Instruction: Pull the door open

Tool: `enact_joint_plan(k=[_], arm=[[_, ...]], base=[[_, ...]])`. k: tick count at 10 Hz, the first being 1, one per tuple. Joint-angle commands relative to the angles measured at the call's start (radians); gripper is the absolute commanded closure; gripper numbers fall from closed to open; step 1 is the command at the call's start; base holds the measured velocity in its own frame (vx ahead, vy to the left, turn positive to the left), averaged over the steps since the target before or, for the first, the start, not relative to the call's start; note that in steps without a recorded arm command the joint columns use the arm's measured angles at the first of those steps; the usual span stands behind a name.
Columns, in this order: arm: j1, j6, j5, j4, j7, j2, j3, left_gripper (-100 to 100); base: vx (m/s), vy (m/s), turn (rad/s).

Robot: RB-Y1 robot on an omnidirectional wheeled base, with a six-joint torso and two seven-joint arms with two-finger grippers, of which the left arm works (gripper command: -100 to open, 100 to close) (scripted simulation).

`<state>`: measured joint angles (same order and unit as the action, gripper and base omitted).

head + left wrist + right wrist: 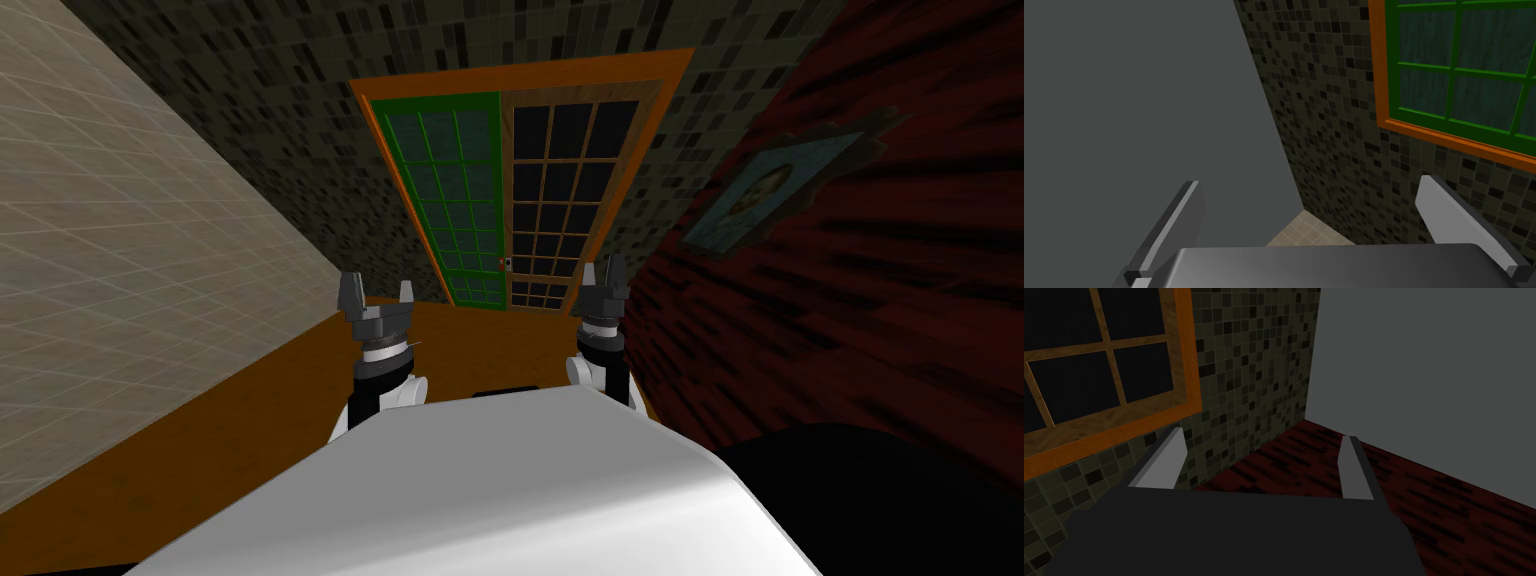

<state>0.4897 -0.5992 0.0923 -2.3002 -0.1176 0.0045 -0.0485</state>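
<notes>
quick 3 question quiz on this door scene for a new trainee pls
1. True or false: the left gripper is shut on the door handle.
2. Multiple choice: what colour is the left door leaf? A red, B green, C white.
3. Fill in: the framed picture hangs on the dark ___ wall.
Key: 1 false, it and the right gripper are both open and well short of the handle; 2 B; 3 red.
</notes>
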Motion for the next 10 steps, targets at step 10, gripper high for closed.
enact_joint_plan(k=[10], arm=[[-0.043,-0.037,0.034,0.206,0.200,0.042,0.054,-100]], base=[[0.143,-0.021,-0.048]])
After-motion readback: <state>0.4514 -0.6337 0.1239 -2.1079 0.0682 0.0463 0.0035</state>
